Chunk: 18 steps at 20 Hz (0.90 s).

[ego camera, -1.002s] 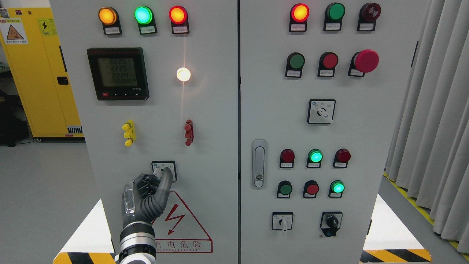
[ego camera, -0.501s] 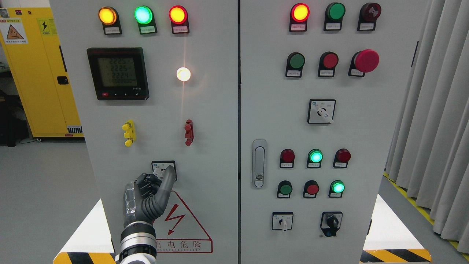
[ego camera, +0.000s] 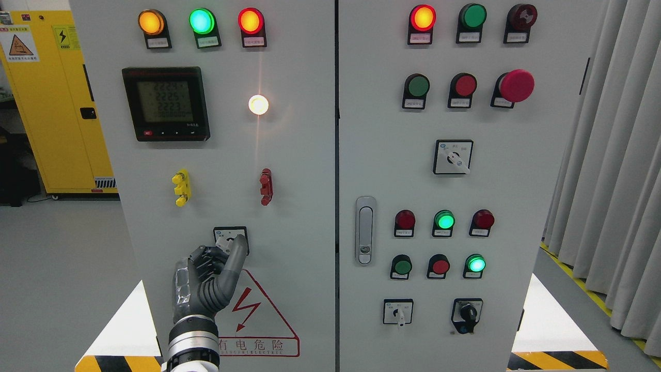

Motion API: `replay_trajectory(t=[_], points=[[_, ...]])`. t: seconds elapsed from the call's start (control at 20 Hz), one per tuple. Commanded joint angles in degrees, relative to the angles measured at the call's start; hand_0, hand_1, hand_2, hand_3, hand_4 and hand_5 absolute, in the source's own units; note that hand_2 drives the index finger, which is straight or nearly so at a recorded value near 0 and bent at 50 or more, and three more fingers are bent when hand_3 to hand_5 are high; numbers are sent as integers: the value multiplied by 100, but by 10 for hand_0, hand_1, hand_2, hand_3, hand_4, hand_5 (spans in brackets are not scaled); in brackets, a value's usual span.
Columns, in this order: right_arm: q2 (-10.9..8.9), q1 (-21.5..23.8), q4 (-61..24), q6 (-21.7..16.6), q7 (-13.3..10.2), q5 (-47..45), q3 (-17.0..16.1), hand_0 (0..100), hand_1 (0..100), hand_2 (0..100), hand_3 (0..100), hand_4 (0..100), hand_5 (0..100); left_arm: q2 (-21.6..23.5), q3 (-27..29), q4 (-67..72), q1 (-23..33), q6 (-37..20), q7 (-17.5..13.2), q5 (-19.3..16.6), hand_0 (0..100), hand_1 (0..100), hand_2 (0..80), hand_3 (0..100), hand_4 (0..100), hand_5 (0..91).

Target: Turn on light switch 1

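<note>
Left hand (ego camera: 209, 276) at rotary switch (ego camera: 231, 240), low on the left panel.
Fingers pinch its knob, apparently positioned to twist it.

left hand (ego camera: 206, 281) nudged slightly right on rotary switch (ego camera: 231, 240), meter (ego camera: 166, 103) digits changed
</note>
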Motion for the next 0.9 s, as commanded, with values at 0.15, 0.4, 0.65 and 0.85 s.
replay_trajectory(t=[0.15,0.4,0.65,0.85], points=[[0,0,0,0,5,0,0,0,500,40,0,0,0,33,-6,-296,313,-146,32,19,138,521,667,963,821,799],[0,0,0,0,5,0,0,0,500,40,0,0,0,59,-14,-498,566,-224,40,72,143,515,673,966,822,799],[0,0,0,0,5,0,0,0,500,40,0,0,0,182,-15,-551,1550,-1479,32,90,148,509,677,972,824,794],[0,0,0,0,5,0,0,0,500,40,0,0,0,279,47,-525,2306,-2043,5,221,146,507,683,977,827,794]])
